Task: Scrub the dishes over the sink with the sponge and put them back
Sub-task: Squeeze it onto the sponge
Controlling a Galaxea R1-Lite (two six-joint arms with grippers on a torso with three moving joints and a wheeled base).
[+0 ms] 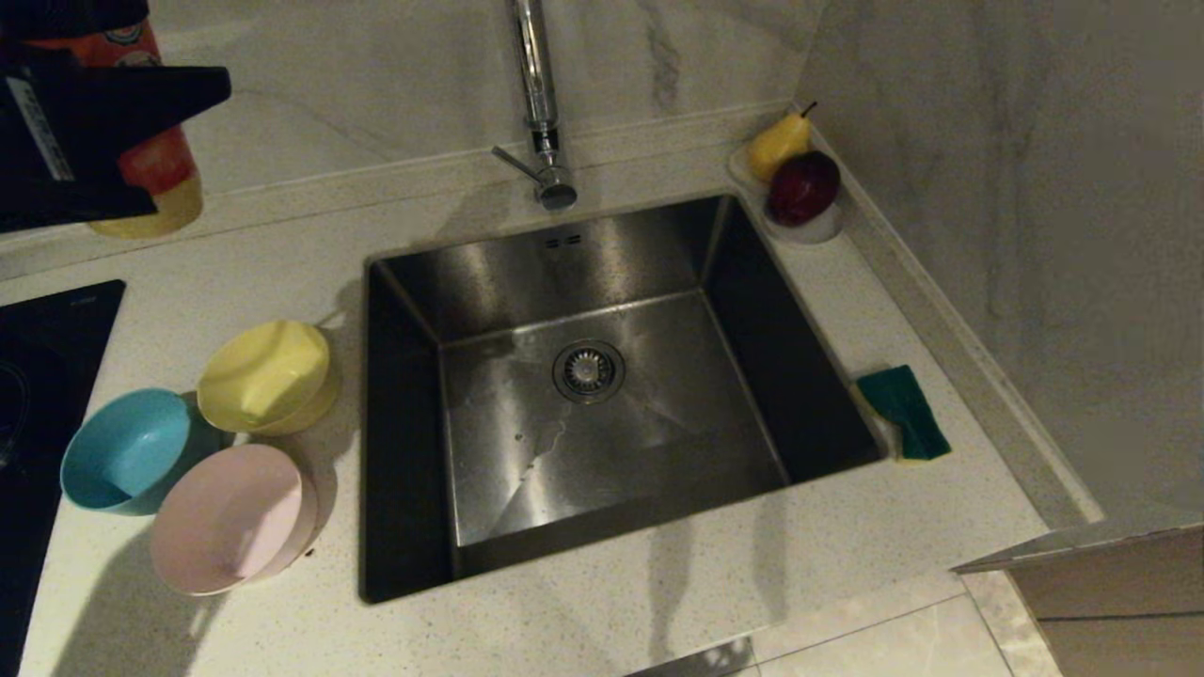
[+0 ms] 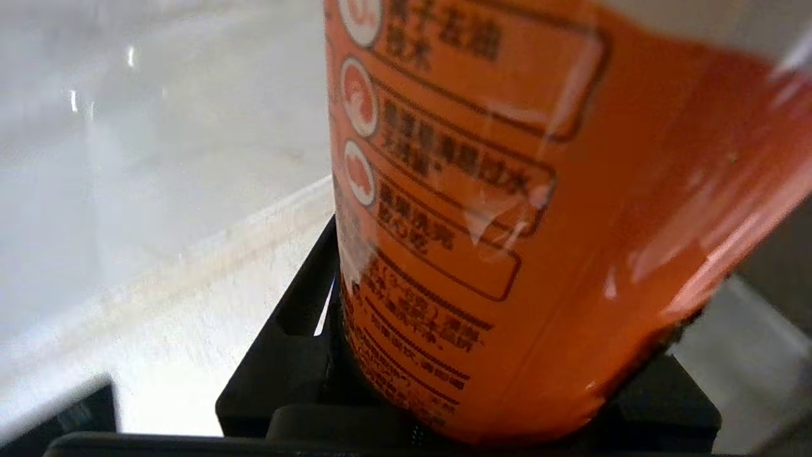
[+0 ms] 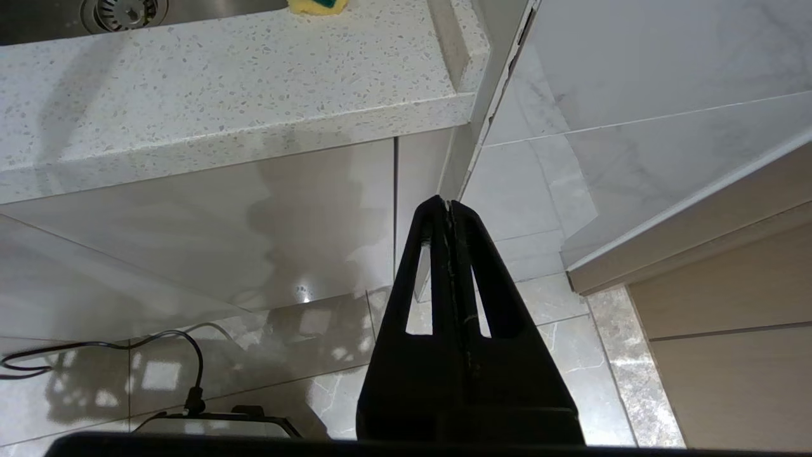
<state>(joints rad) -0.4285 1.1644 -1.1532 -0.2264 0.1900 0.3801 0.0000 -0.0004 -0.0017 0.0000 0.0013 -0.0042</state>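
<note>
The pink bowl [image 1: 230, 519], blue bowl [image 1: 127, 463] and yellow bowl [image 1: 266, 376] are sitting clustered at the lower left of the head view, on the worktop [image 1: 583, 621] just left of the sink [image 1: 602, 395]. The sponge [image 1: 905, 412] is lying at right, its long axis running along the basin's edge. At upper left, well beyond the bowls, the left end effector [image 1: 122, 141] is clamping an orange bottle [image 2: 507, 209]. The right end effector [image 3: 449, 209], pressed closed and empty, is hanging a little higher than the worktop, just off its edge.
</note>
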